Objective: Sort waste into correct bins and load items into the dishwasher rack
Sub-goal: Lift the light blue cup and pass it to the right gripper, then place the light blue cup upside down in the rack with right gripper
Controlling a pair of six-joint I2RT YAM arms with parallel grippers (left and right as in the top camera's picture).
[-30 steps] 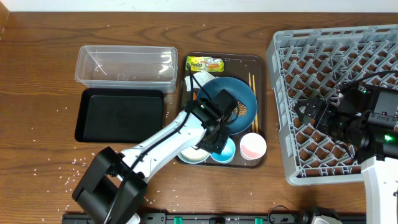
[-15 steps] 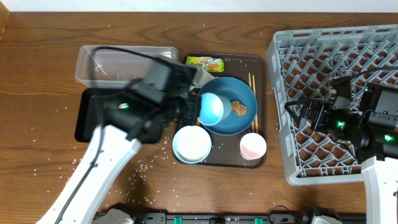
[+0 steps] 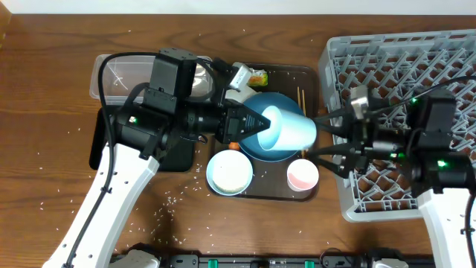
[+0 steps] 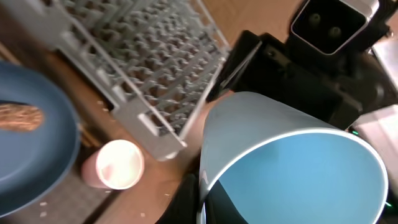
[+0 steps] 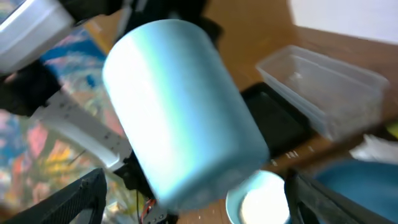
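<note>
One smooth tapered cup [image 3: 288,132] in left pincer [image 3: 256,125], latticed grey rack [image 3: 387,41]

The left gripper [image 3: 257,125] is lifting the blue-lined white cup [image 3: 288,130] off the brown tray [image 3: 290,76], away from its spot beside the white bowl [image 3: 230,172], and tipping it sideways over the blue plate [image 3: 271,154], while the right gripper [image 3: 321,136] is reaching leftward off the dishwasher rack [image 3: 394,52], fingers spread toward the cup's base.

White arm links [image 3: 104,201], black joint housings [image 3: 169,74], black cables [image 3: 123,57], green lights [image 3: 441,164].
</note>
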